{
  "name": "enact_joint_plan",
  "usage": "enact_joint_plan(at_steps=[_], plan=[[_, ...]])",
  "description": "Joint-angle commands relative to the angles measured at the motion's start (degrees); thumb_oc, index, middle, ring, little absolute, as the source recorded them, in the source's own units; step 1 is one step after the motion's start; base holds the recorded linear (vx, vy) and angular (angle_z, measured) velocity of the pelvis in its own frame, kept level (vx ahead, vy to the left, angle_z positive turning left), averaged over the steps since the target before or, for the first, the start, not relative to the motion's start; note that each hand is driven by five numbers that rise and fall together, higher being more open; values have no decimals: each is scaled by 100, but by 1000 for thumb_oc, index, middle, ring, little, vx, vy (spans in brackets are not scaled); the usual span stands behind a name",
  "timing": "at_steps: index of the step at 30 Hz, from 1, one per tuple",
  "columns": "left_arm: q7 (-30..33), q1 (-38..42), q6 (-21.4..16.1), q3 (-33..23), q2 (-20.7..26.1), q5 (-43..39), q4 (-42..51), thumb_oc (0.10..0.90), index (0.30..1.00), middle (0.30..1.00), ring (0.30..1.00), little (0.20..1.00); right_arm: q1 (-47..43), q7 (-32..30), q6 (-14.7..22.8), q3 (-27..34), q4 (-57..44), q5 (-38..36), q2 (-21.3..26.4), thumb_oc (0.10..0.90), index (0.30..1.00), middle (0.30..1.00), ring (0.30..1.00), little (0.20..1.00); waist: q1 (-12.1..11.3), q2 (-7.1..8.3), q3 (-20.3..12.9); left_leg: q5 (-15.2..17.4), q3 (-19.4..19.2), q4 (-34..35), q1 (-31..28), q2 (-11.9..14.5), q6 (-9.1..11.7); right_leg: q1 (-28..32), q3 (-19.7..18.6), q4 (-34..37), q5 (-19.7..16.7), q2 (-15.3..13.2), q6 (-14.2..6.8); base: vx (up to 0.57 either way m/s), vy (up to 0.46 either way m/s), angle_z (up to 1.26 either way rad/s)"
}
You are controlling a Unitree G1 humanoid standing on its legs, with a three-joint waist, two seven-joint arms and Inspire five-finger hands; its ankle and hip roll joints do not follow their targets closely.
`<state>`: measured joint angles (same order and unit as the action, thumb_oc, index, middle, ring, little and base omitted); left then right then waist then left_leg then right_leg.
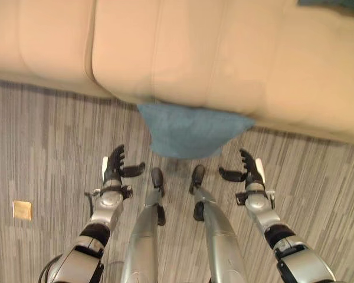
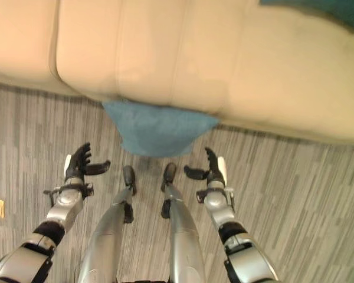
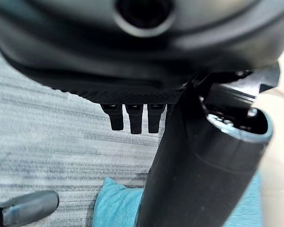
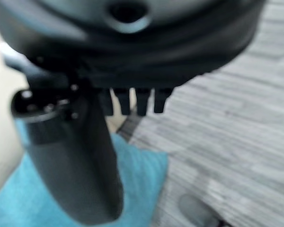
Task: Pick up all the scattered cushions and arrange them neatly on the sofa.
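A blue cushion (image 1: 192,131) lies on the striped floor, its far edge tucked against the front of the beige sofa (image 1: 183,53). It shows too in the left wrist view (image 3: 118,208) and the right wrist view (image 4: 137,175). My left hand (image 1: 114,167) hovers to the cushion's near left, open, with straight fingers and the thumb pointing inward. On the cushion's near right my right hand (image 1: 249,169) mirrors it, open. Both hands hold nothing and are apart from the cushion. A dark teal cushion (image 2: 318,10) peeks in at the sofa's far right corner.
A small yellowish square (image 1: 22,210) lies on the grey striped floor (image 1: 47,135) at the left. The sofa's front edge runs across the whole view beyond the hands.
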<state>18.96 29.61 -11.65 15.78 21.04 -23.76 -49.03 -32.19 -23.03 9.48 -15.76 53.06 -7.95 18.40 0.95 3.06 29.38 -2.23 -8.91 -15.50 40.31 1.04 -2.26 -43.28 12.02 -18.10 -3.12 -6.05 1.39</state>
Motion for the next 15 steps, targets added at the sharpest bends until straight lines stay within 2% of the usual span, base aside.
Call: enact_joint_plan(at_steps=[1,3,4,9,10,15], plan=[[342,-179,-474,-102,59,-188,290,800,900,900,900,900,317,-654,363,102,-389,-173,393,800,900,900,900,900,82,-177,-654,697,157,-1012,1057,142,162,-517,-150,-1030,1234,-99,-455,-1,-5,-4],[357,111,-470,-108,182,-216,314,800,900,900,900,900,17,-762,397,150,-390,-243,467,800,900,900,900,900,110,-232,-718,816,193,-1386,1690,185,111,-1167,-247,-1434,1361,-143,-421,12,-1,2],[356,115,-470,-108,183,-217,311,800,900,900,900,900,13,-761,398,150,-388,-244,467,800,900,900,900,900,110,-233,-737,822,192,-1403,1721,187,110,-1198,-250,-1450,1367,-144,-420,23,-17,4],[408,718,-509,-42,448,-331,355,800,900,900,900,900,-551,-769,446,62,-304,-427,666,800,900,900,900,900,133,-265,-853,975,251,-1854,2587,178,33,-2144,-363,-1986,1543,-178,-341,25,-9,0],[408,718,-509,-42,448,-331,355,800,900,900,900,900,-552,-768,446,61,-303,-427,666,800,900,900,900,900,133,-265,-859,977,250,-1858,2595,179,33,-2152,-364,-1990,1544,-179,-341,0,0,0],[221,1311,-513,108,745,-546,252,800,900,900,900,900,-1093,-502,526,-122,-373,-757,973,800,900,900,900,900,168,-278,-900,1007,232,-2274,3298,124,45,-2909,-432,-2448,1589,-181,-327,4,-10,1]])
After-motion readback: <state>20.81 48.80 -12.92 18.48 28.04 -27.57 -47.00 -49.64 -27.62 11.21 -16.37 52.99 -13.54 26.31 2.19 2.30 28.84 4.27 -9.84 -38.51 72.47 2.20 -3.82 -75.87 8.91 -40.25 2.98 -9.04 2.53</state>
